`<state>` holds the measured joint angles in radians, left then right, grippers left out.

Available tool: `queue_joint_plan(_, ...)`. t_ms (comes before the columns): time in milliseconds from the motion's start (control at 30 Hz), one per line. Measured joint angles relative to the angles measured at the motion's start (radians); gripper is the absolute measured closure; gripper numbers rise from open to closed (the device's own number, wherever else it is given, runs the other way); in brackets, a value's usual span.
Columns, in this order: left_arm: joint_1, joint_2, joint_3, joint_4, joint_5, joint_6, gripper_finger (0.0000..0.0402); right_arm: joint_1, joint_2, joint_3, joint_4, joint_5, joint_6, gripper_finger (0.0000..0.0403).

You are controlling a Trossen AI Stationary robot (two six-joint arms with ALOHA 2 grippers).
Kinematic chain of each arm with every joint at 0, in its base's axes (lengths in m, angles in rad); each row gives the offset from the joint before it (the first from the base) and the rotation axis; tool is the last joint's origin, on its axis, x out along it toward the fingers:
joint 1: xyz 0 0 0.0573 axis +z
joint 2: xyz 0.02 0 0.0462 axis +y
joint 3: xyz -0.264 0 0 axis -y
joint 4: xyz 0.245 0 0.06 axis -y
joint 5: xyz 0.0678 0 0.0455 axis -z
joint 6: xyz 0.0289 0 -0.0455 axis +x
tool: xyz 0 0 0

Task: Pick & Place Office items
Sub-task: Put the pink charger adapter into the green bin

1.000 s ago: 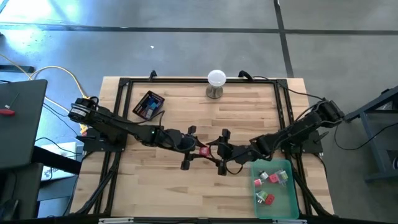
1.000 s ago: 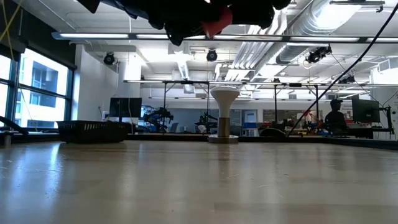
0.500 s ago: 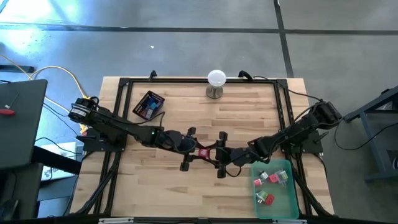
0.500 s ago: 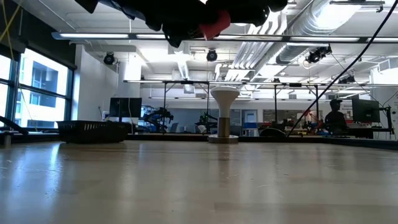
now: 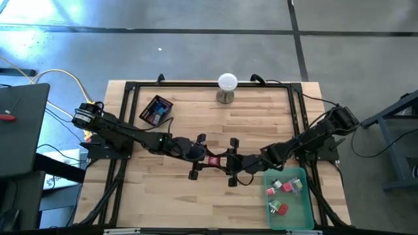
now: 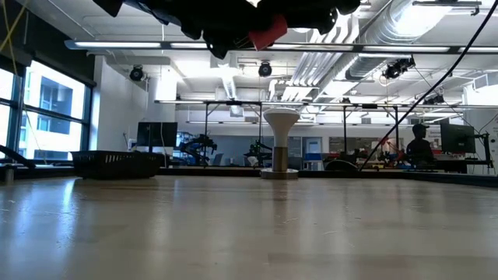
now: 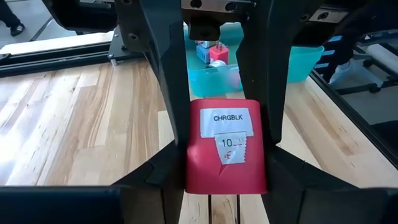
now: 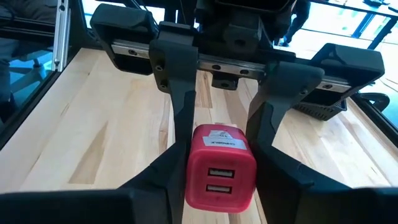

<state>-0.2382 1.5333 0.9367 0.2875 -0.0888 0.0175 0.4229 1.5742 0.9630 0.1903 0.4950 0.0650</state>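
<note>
White label [image 7: 227, 117] reading "CHRGBLK", tag below "10" (rest unreadable), red block [image 7: 226, 167]

Bare tabletop [image 5: 170, 189] beneath raised arms

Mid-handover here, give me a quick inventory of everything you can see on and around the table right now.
Red charger block: one, red with a white label, held in the air above mid-table between both grippers.
Teal bin: one, teal, table's right near corner, holding several small red, pink and green items.
Dark tray: one, black with blue contents, far left of table.
White ball on stand: one, white on metal, far edge centre.
Person: one, in the room's background.
Left gripper: jaws shut on the block.
Right gripper: jaws around the block's other end.
</note>
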Motion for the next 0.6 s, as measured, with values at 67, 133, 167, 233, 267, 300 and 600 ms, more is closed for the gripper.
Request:
queue_joint_plan(67,0.001,0.000,0.000,0.001,0.005,-0.003,0.0239,0.000,0.000,0.000,0.000,0.000,-0.004,0.0262)
queue_joint_plan(133,0.001,0.000,0.000,0.000,0.006,-0.009,0.0230,0.000,0.000,0.000,0.001,0.000,-0.013,0.0262)
queue_joint_plan(167,0.001,0.000,0.000,0.000,0.006,-0.013,0.0225,0.000,0.000,0.000,0.001,0.001,-0.015,0.0262)
queue_joint_plan(233,-0.001,0.000,0.000,0.000,0.004,-0.013,0.0217,0.000,0.000,0.000,0.001,0.002,-0.016,0.0262)
queue_joint_plan(267,-0.005,0.000,0.000,-0.001,0.003,-0.013,0.0213,0.000,0.000,0.000,0.000,0.002,-0.016,0.0262)
queue_joint_plan(300,-0.007,0.000,0.000,-0.005,-0.003,-0.017,0.0210,0.000,0.000,0.000,0.000,0.002,-0.016,0.0262)
queue_joint_plan(600,-0.061,-0.001,0.002,-0.029,-0.172,-0.008,0.0190,0.004,0.001,0.000,-0.021,0.015,-0.003,0.0262)
